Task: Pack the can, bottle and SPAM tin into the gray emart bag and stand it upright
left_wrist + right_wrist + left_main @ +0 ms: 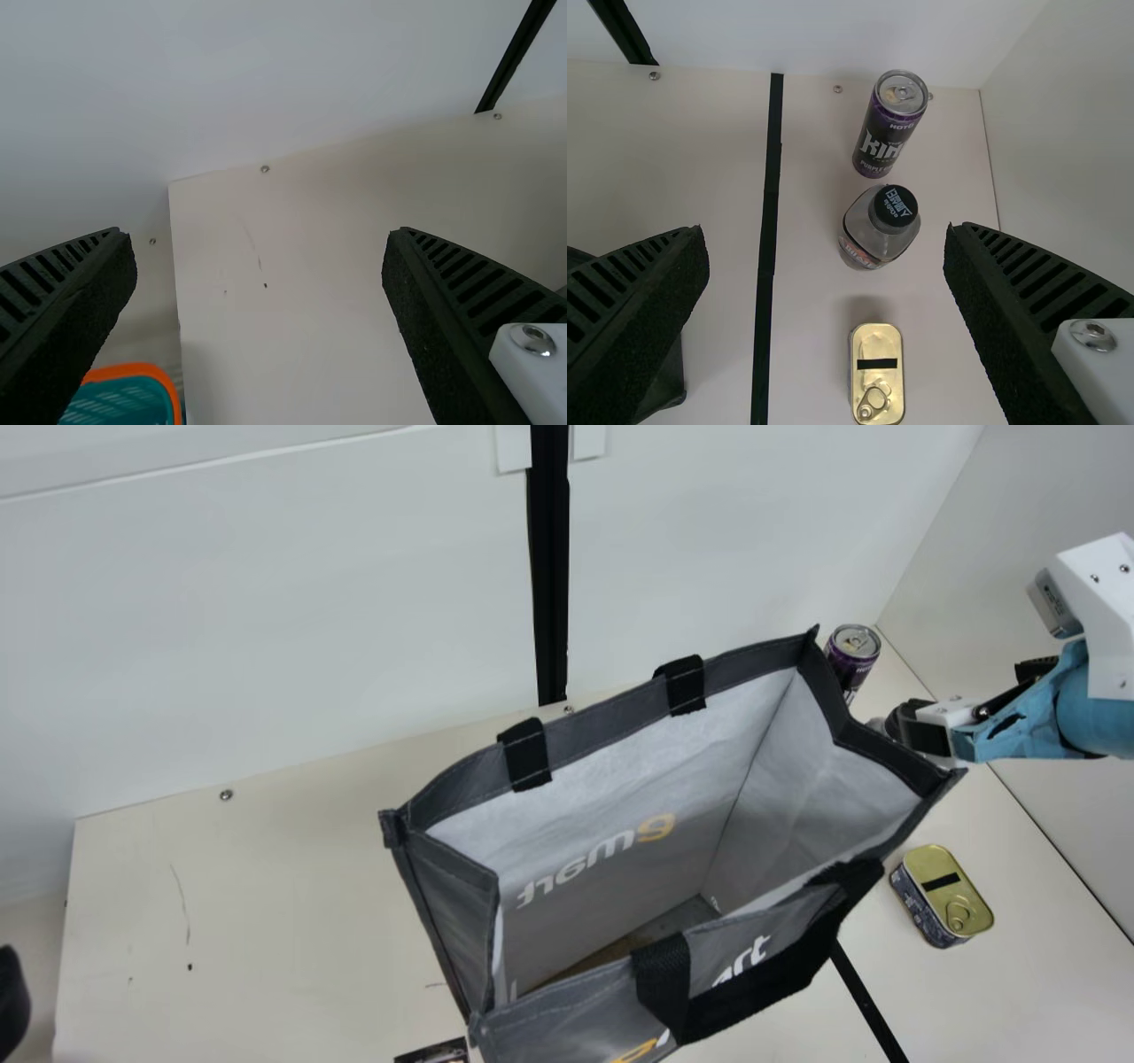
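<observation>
At the left edge of the main view a dark part of my left gripper (12, 1001) shows; in its wrist view the left gripper (257, 234) is open over bare table. My right gripper (932, 735) is beside the bag's right side; in its own view the right gripper (824, 232) stands open, holding nothing. The gray emart bag (611, 850) is open-mouthed, and its dark side (666, 385) shows in the right wrist view. The purple can (852, 657) (890, 128) stands at the back, the black-capped bottle (879, 228) in the middle, the gold-lidded tin (943, 895) (877, 376) nearer.
A teal basket with an orange rim (146, 370) is at the left wrist view's edge. The white back wall (266, 602) and right side wall (974, 576) border the table (266, 921). A small dark item (436, 1052) lies by the bag's near left corner.
</observation>
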{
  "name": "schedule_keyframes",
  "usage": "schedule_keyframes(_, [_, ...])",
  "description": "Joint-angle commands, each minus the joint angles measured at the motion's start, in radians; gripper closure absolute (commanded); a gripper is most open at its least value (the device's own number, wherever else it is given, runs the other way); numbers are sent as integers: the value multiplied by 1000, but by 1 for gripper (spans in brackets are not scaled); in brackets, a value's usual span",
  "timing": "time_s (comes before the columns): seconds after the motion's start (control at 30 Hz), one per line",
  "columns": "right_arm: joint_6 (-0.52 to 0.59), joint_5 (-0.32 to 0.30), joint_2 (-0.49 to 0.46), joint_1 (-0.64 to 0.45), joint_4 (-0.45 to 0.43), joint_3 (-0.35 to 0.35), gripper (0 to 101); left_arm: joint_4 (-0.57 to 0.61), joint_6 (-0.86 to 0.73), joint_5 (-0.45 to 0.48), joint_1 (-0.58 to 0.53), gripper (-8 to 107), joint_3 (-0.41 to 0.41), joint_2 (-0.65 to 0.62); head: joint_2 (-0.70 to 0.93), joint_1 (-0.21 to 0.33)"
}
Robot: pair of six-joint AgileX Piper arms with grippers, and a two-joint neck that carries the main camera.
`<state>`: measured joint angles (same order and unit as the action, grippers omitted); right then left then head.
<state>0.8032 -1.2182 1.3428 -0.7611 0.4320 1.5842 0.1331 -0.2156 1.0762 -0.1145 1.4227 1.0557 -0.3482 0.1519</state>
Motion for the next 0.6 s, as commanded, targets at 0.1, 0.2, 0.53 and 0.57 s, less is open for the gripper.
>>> schedule_keyframes(0.1, [0, 0, 0, 0, 0, 0, 6, 13, -33, 4, -19, 9, 66, 40, -1, 23])
schedule_keyframes(0.2, [0, 0, 0, 0, 0, 0, 6, 6, -47, -1, -43, 9, 103, 66, -1, 23])
schedule_keyframes(0.53, [0, 0, 0, 0, 0, 0, 6, -43, -55, -4, -156, 9, 246, 162, -1, 23])
schedule_keyframes(0.57, [0, 0, 0, 0, 0, 0, 6, -46, -54, -1, -168, 9, 264, 173, -1, 23])
